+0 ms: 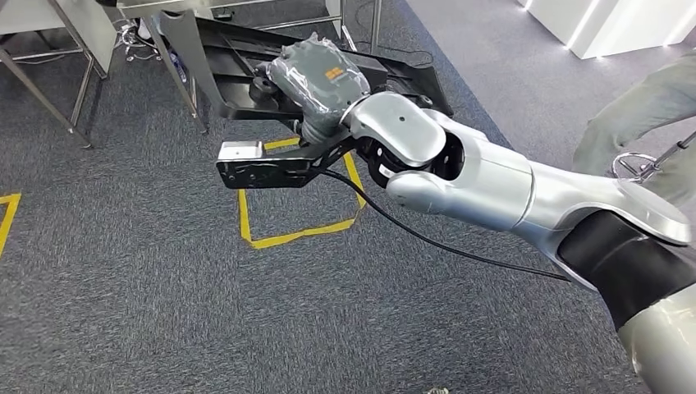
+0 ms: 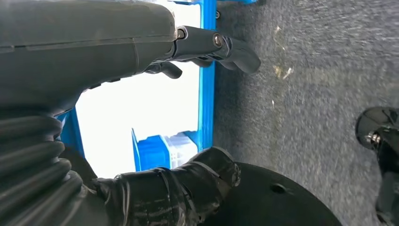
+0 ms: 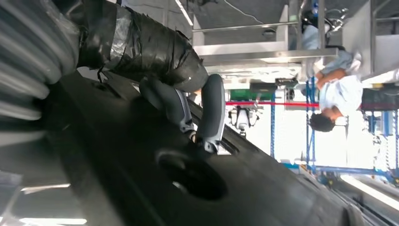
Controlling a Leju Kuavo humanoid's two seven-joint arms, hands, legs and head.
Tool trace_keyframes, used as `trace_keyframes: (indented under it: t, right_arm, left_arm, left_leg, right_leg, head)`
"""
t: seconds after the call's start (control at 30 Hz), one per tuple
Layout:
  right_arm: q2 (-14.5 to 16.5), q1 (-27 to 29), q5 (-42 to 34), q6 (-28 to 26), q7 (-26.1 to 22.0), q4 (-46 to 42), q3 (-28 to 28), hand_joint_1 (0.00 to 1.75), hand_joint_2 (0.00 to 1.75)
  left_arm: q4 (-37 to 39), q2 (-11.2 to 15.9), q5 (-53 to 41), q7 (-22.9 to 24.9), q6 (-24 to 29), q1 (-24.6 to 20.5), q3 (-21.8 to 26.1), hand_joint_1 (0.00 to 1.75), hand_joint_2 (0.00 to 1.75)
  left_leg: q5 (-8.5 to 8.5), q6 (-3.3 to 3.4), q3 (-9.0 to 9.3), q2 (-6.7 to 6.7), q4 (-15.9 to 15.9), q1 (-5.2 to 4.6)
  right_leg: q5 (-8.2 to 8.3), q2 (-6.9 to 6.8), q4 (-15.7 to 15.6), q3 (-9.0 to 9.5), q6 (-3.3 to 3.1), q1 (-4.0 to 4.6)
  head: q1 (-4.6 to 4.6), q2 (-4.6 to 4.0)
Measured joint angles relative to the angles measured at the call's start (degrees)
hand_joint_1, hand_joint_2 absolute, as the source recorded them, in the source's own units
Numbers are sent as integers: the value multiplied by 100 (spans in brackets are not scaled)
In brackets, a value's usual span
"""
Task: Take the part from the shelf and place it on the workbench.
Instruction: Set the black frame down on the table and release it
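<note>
I see my right hand (image 1: 316, 78) stretched out in front of me, and it grips the big black part (image 1: 246, 61). The part is a long, flat black piece, and it is up in the air over the grey carpet (image 1: 148, 287), not on any table. In the right wrist view, the dark fingers (image 3: 211, 113) press down on the part's (image 3: 141, 179) flat black face, right beside a round hole (image 3: 195, 176) in it. The thumb wrapped in black tape (image 3: 141, 47) sits on the near side of the part.

The yellow tape square (image 1: 299, 193) on the carpet is my landmark. My right hand and the part hang over the far side of that square. The silver right arm (image 1: 492, 185) reaches toward the square from the near right, and a black cable (image 1: 435, 242) runs along under the arm. Metal table legs (image 1: 61, 82) stand far to the left of the square. A person's grey trouser leg is well off to the right of the square.

My left hand (image 2: 141, 70) holds nothing. Its fingers (image 2: 221, 47) are spread and a bit bent. In that view I see grey carpet (image 2: 306, 117) and a blue frame (image 2: 207, 94).

In the right wrist view, a person in a light blue shirt (image 3: 336, 92) stands far off by blue racks (image 3: 310, 141).
</note>
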Motion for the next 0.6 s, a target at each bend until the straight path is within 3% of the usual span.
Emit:
trace_keyframes:
  t: [0.07, 0.1, 0.13, 0.17, 0.23, 0.27, 0.3, 0.37, 0.43, 0.47, 0.53, 0.6]
  right_arm:
    - [25, 2, 1, 15, -2, 11, 2, 175, 175]
    - [31, 5, 1, 27, -1, 15, 2, 175, 175]
    - [35, 5, 2, 39, 2, 19, 3, 175, 175]
    - [40, 5, 2, 52, 5, 22, 3, 175, 175]
    - [52, 2, 3, 72, 14, 36, 8, 175, 175]
    - [61, 1, 3, 76, 16, 45, 13, 175, 175]
    - [68, 0, 3, 79, 17, 55, 18, 175, 175]
    - [76, -12, 3, 78, 20, 61, 22, 175, 175]
    - [75, -29, 5, 75, 32, 63, 22, 175, 175]
    - [74, -33, 7, 76, 37, 65, 22, 175, 175]
    - [73, -22, 9, 77, 40, 68, 23, 175, 175]
    - [72, 5, 10, 77, 42, 74, 24, 175, 175]
  left_arm:
    - [0, 0, -1, 8, -1, 7, -2, 0, 175]
    - [0, 1, -3, 15, -1, 13, -2, 0, 175]
    - [0, 1, -5, 22, -1, 23, -2, 0, 175]
    - [0, 3, -7, 31, 1, 37, -2, 0, 175]
    - [2, 12, -10, 51, 3, 69, -3, 0, 175]
    - [3, 17, -12, 60, 4, 74, -3, 0, 175]
    - [4, 21, -13, 67, 7, 73, -4, 0, 175]
    - [4, 23, -15, 78, 10, 54, -4, 0, 175]
    - [4, 25, -16, 87, 11, 44, -4, 0, 175]
    - [5, 26, -16, 90, 11, 40, -4, 0, 175]
    - [5, 32, -16, 93, 11, 29, -4, 0, 175]
    - [6, 35, -16, 93, 11, 25, -4, 0, 175]
  left_leg:
    - [-223, -49, -397, 14, 386, 32]
    - [-261, -64, -502, 25, 358, 41]
    - [-184, -71, -537, 37, 177, 46]
    - [49, -62, -515, 48, -123, 49]
    - [683, -15, -445, 71, -717, 31]
    - [885, 20, -407, 75, -871, 9]
    - [944, 63, -376, 78, -935, -11]
    - [857, 151, -248, 65, -959, -24]
    - [797, 237, -107, 56, -1019, -12]
    - [760, 272, -43, 52, -1039, -6]
    - [652, 319, 75, 42, -1045, -14]
    - [522, 324, 227, 8, -1045, -20]
  right_leg:
    - [-124, 2, -3, 146, 3, -5]
    - [-198, 3, -3, 242, 14, -10]
    - [-278, 3, -2, 348, 29, -16]
    - [-360, 2, -3, 455, 49, -23]
    - [-516, 15, 12, 622, 108, -23]
    - [-585, 24, 8, 679, 151, -15]
    - [-622, 32, 20, 725, 194, -10]
    - [-642, 30, 56, 784, 261, -21]
    - [-619, 23, 399, 628, 285, -37]
    - [-671, 21, 726, 419, 291, -37]
    - [-933, 23, 1401, -90, 307, -27]
    - [-1149, 23, 1600, -428, 316, -23]
  head:
    - [0, 0]
    - [0, 0]
    - [-1, 0]
    - [-1, 0]
    - [-17, 0]
    - [-14, 0]
    - [-12, 0]
    - [9, 0]
    - [26, 0]
    - [36, 0]
    - [46, 0]
    - [52, 0]
